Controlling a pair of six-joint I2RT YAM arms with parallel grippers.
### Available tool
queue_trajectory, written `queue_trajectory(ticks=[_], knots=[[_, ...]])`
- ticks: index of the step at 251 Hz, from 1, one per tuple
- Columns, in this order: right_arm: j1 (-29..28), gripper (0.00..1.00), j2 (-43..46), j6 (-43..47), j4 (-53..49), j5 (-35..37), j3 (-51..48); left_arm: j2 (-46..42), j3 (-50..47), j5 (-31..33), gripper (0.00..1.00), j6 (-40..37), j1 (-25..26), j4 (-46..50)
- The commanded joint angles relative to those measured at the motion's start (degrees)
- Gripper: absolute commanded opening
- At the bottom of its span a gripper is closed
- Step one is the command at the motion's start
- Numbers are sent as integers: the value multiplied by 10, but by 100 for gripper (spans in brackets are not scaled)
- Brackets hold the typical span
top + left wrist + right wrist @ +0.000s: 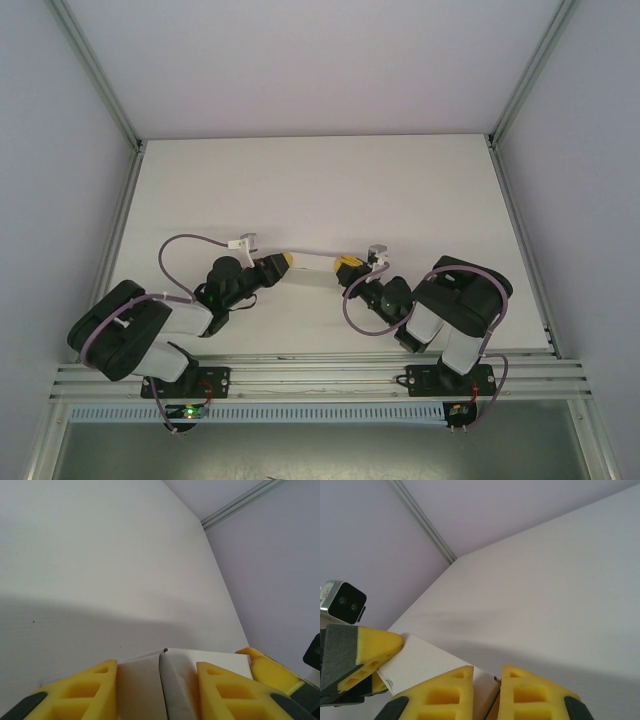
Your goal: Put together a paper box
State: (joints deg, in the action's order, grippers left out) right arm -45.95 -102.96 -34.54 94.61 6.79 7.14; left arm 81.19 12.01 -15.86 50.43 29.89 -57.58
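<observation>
Folding seems half done: our left gripper (283, 262) clamps the paper box (313, 270) across its crease, our right gripper (348, 266) pinches its other end; closing remains.

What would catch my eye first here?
The left gripper and right gripper, both yellow-fingered, face each other near the front of the white table. Between them stretches a white paper box, pinched at each end.

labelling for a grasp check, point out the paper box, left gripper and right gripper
paper box (315, 270): top view, middle of card
left gripper (288, 260): top view, between its fingertips
right gripper (344, 266): top view, between its fingertips
</observation>
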Motion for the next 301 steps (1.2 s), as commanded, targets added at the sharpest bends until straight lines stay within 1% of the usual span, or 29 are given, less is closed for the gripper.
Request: queue_trajectory(ticks=[1, 15, 27, 43, 58, 66, 71, 77, 92, 102, 106, 117, 122, 127, 139, 145, 148, 149, 152, 165, 188, 240, 250, 259, 271, 301], knots=[[6, 2, -110, 47, -189, -36, -66, 4, -16, -70, 0, -37, 10, 162], [10, 3, -94, 41, -195, -33, -69, -12, -9, -68, 0, -44, 10, 183], [12, 6, -74, 40, -204, -34, -70, -32, -1, -68, 0, -47, 10, 210], [15, 7, -38, 34, -239, -34, -67, -65, 14, -63, 0, -62, 11, 259], [18, 10, 4, 27, -296, -34, -55, -102, 26, -50, 0, -71, 11, 307], [19, 12, 33, 24, -340, -36, -44, -124, 32, -42, 8, -77, 12, 334], [19, 14, 52, 25, -370, -37, -36, -138, 35, -37, 17, -81, 12, 349], [19, 18, 76, 26, -409, -35, -26, -155, 38, -32, 30, -85, 11, 368], [18, 22, 139, 22, -517, -18, 3, -199, 44, -12, 46, -92, 11, 409], [18, 28, 180, 15, -587, 1, 23, -227, 47, 1, 63, -93, 11, 429], [19, 29, 195, 10, -616, 7, 31, -237, 48, 6, 65, -94, 12, 437], [19, 30, 228, 3, -676, 25, 51, -259, 52, 16, 64, -95, 12, 453], [20, 30, 239, -3, -701, 32, 60, -267, 55, 17, 66, -95, 11, 459], [19, 30, 249, -9, -721, 36, 69, -271, 60, 20, 71, -96, 12, 469], [19, 33, 264, -18, -745, 37, 84, -274, 76, 31, 89, -96, 11, 496], [19, 36, 268, -26, -753, 36, 88, -273, 85, 38, 93, -97, 12, 507], [19, 37, 269, -29, -756, 36, 88, -270, 89, 42, 95, -97, 11, 512], [20, 37, 269, -30, -756, 35, 88, -270, 90, 42, 98, -98, 11, 513], [19, 37, 269, -31, -759, 34, 100, -268, 93, 43, 100, -99, 12, 517], [19, 38, 267, -33, -770, 22, 123, -260, 106, 41, 100, -101, 11, 526], [18, 41, 260, -32, -784, 12, 148, -254, 110, 30, 100, -100, 12, 513], [18, 42, 280, -35, -787, 20, 159, -251, 111, 54, 100, -87, 10, 530], [18, 42, 282, -34, -789, 19, 157, -250, 104, 58, 99, -82, 8, 522], [18, 42, 282, -32, -793, 17, 157, -246, 101, 64, 96, -70, 3, 520], [17, 41, 278, -33, -797, 13, 158, -240, 101, 47, 92, -61, -12, 511], [18, 41, 259, -35, -800, 2, 161, -214, 88, -2, 91, -27, -29, 438]])
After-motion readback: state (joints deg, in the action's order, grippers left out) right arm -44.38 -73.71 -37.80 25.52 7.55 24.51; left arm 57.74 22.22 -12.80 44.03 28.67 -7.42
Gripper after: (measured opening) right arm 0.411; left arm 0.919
